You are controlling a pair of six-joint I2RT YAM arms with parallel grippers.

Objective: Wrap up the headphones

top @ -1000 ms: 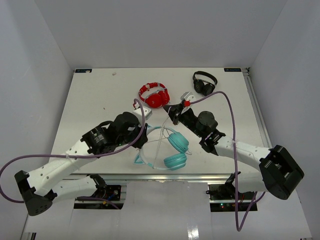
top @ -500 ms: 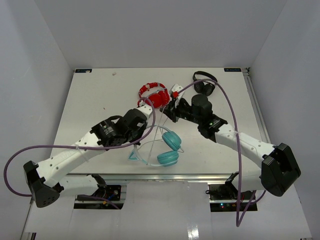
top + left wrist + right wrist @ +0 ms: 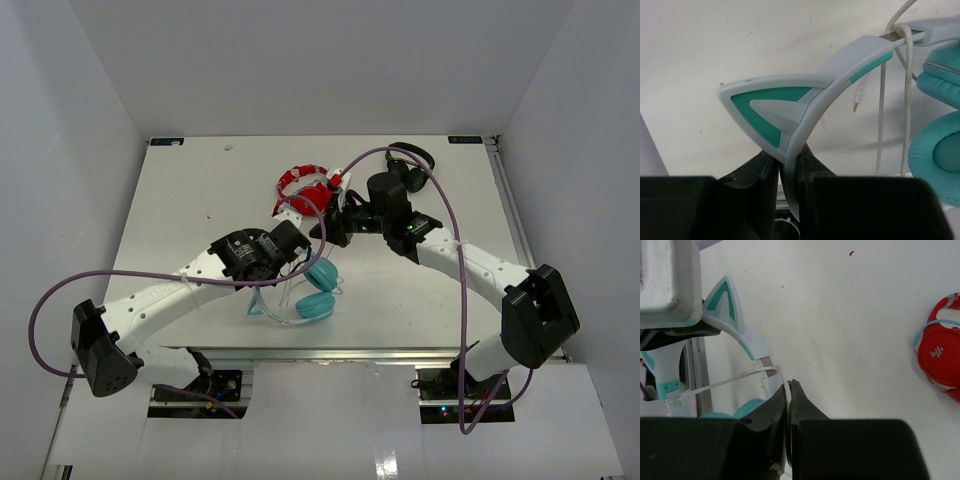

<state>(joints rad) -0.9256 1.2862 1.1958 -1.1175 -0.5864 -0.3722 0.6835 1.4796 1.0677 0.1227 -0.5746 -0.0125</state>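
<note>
On the round cup of the red headphones [image 3: 939, 351], lying toward the far middle of the white surface [image 3: 180, 200], sits a printed mark: a small white logo of short bars, which I cannot read as a name. Nearer the front, between the two arms, are the headphones [image 3: 318, 292] of the task. They have round teal ear cups with soft teal cushions and a pale grey-white headband. A cat-ear point [image 3: 772, 102] on the band has a teal face and a raised pale triangle at its centre. The left end effector [image 3: 788, 157] is clamped tight on the headband just below that cat ear, and the band's shadow falls on the surface beneath it (whether the cups touch down I cannot tell). A thin white cable [image 3: 881, 120] is draped over the band's metal slider near one cup, and strands hang down from there. Its gold-tipped plug [image 3: 856, 104] dangles free beside them. The right end effector [image 3: 789, 386] has its jaws pressed together on this cable, which runs from them across to the headband in a slack line. From above, the right end effector [image 3: 328, 232] is just beside the red pair, above the teal cups. A black pair of headphones [image 3: 410, 170] lies at the far right, behind the right arm.
</note>
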